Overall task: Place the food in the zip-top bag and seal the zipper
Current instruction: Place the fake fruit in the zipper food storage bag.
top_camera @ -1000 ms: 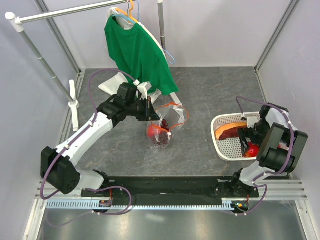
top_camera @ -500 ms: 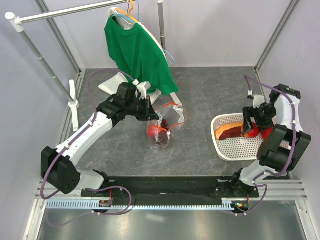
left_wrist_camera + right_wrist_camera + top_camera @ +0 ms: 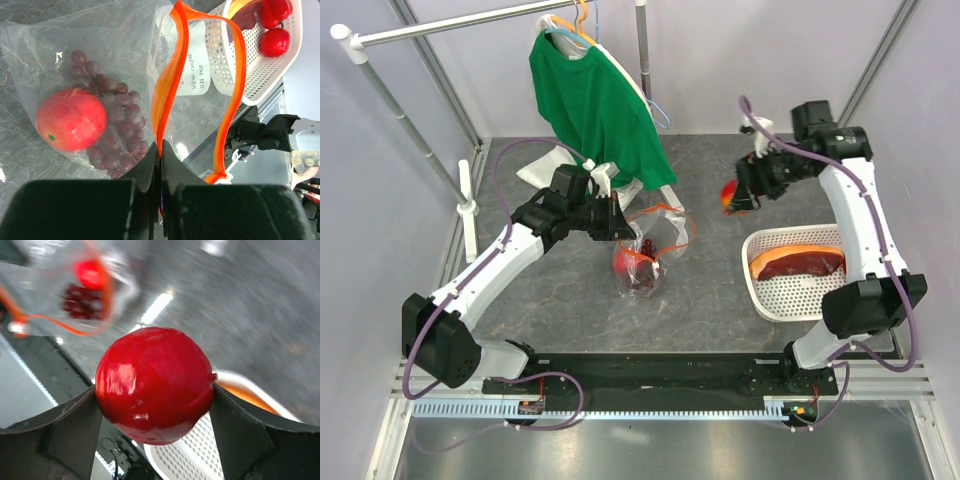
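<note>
Lifted from the white basket (image 3: 785, 295) in the past second, the right arm now hangs over the grey worktop (image 3: 720, 330) at 12 o'clock of that basket. The right jaws stand wide and press a glossy red fruit (image 3: 155, 385) from both sides. Round and smooth, the fruit shows bright highlights and a small dimple at one end.

At the worktop's centre, at 9 o'clock of the basket and 8 o'clock of the raised fruit, sits the zip-top bag (image 3: 655, 245). It is clear, crinkled plastic with a white label (image 3: 195, 75) printed in dark letters. Its zipper (image 3: 175, 60), a thin orange-red strip, curls in an open loop at the mouth. The left jaws are pressed together on that strip, pinching one side of the loop and holding it up. Inside the bag a second red fruit (image 3: 71, 120) lies touching a dark purple grape bunch (image 3: 115, 130).

The basket holds an orange and dark red piece (image 3: 798, 262); the left wrist view shows two more red pieces (image 3: 274, 42) in it. A green shirt (image 3: 595, 100) hangs on a rail at 11 o'clock of the bag.
</note>
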Controlling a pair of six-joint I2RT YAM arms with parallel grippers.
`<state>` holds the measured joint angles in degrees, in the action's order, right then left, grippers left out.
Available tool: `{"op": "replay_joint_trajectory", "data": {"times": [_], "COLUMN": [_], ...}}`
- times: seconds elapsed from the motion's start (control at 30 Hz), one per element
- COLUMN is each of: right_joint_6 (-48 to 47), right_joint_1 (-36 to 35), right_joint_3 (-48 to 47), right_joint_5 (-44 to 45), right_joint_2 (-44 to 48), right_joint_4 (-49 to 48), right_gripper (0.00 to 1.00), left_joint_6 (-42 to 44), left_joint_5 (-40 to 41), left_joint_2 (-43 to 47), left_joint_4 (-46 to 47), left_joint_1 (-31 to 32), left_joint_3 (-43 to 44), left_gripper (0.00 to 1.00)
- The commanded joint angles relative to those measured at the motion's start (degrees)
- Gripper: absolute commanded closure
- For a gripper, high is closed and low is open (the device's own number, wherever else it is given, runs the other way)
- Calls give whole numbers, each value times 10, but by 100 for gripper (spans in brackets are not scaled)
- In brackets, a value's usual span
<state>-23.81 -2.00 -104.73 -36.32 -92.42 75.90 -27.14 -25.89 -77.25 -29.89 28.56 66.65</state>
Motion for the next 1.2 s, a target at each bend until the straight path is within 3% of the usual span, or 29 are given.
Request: {"op": "replay_joint_trajectory", "data": {"times": [0.0, 0.27, 0.37, 0.5, 0.73, 0.83, 0.9, 1.1, 1.17], "right_joint_6": [58, 83, 83, 101, 119, 122, 116, -25, -82], "right_joint_1": [-93, -255, -293, -305, -307, -278, -219, -26, 14], "right_joint_3": [-43, -43, -38, -14, -43, -36, -17, 62, 103], "right_joint_5": [-43, 20, 61, 87, 115, 143, 146, 152, 222], "right_joint_2": [3, -28, -46, -62, -67, -38, -15, 56, 87], "right_joint_4": [-30, -121, -131, -156, -150, -149, -139, -43, -34], "right_gripper": [21, 18, 11, 2, 2, 2, 2, 2, 2], "left_joint_6": [17, 16, 9, 9, 11, 11, 12, 15, 14], "left_joint_5": [-14, -21, -27, -33, -36, -37, -38, -47, -50], "left_joint_2": [12, 13, 13, 12, 11, 12, 13, 14, 13], "left_joint_4": [10, 10, 10, 10, 10, 11, 10, 11, 10], "left_joint_1": [-5, -10, -15, -19, -28, -30, -29, -31, -31], "left_joint_3": [-6, -5, -6, -9, -9, -10, -12, -16, -14], "left_gripper": [98, 98, 98, 98, 98, 98, 98, 98, 98]}}
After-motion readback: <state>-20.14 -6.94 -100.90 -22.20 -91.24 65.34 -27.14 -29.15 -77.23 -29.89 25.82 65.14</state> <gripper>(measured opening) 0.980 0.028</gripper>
